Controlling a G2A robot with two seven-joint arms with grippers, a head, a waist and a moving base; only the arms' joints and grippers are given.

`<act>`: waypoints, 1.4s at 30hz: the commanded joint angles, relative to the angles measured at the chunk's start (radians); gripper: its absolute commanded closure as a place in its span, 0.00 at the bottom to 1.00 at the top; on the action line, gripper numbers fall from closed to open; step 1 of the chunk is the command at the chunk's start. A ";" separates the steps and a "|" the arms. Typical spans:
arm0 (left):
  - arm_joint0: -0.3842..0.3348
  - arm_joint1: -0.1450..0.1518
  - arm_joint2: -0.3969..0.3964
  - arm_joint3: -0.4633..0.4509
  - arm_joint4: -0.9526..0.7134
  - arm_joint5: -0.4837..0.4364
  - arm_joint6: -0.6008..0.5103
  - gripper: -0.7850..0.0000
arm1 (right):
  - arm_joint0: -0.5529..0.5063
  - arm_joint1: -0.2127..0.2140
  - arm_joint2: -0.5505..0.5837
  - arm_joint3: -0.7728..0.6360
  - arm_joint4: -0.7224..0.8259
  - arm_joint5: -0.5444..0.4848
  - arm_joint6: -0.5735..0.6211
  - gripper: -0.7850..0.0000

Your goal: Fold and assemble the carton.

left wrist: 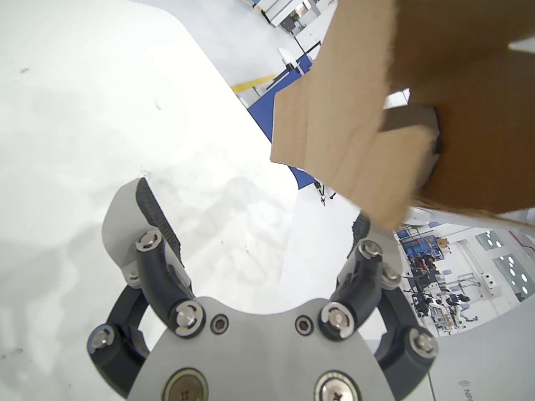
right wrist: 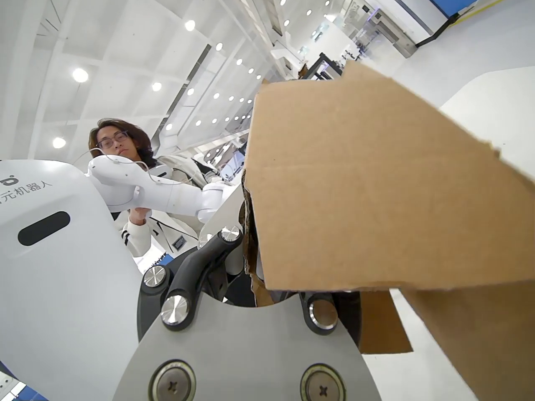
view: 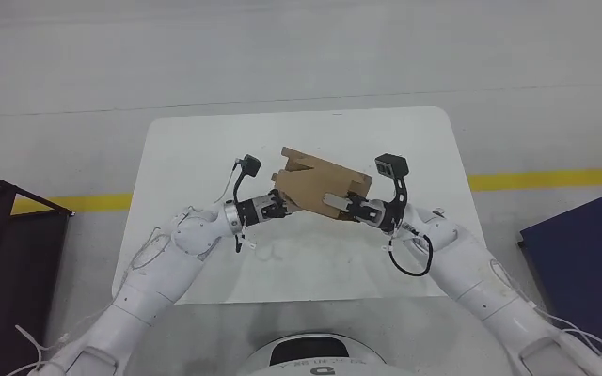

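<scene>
Right claw pinching the carton, left claw spread at its other end.

The right gripper (view: pixel 346 209) (right wrist: pixel 259 260) is pressed onto a wall at one end of the brown carton (view: pixel 320 183) (right wrist: pixel 368 177), with one finger lying over the top of the cardboard. From there the carton slants away across the middle of the white table (view: pixel 188 160), and it looks lifted off the surface. The left gripper (view: pixel 279 205) (left wrist: pixel 250 219) sits at the carton's (left wrist: pixel 355 139) opposite end with its jaws spread wide. A loose flap hangs just past one fingertip (left wrist: pixel 361 227), and nothing sits between the fingers.
</scene>
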 commanded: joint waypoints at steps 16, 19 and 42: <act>0.027 -0.008 -0.013 -0.004 0.045 -0.040 0.058 0.00 | -0.017 0.013 0.019 -0.036 0.138 0.045 0.164 1.00; 0.031 -0.009 -0.014 -0.008 0.046 -0.043 0.056 0.00 | -0.011 0.011 0.021 -0.021 0.138 0.044 0.163 1.00; 0.124 0.011 -0.113 0.015 0.001 -0.133 0.083 0.00 | -0.016 -0.006 0.005 0.007 0.363 0.047 0.158 1.00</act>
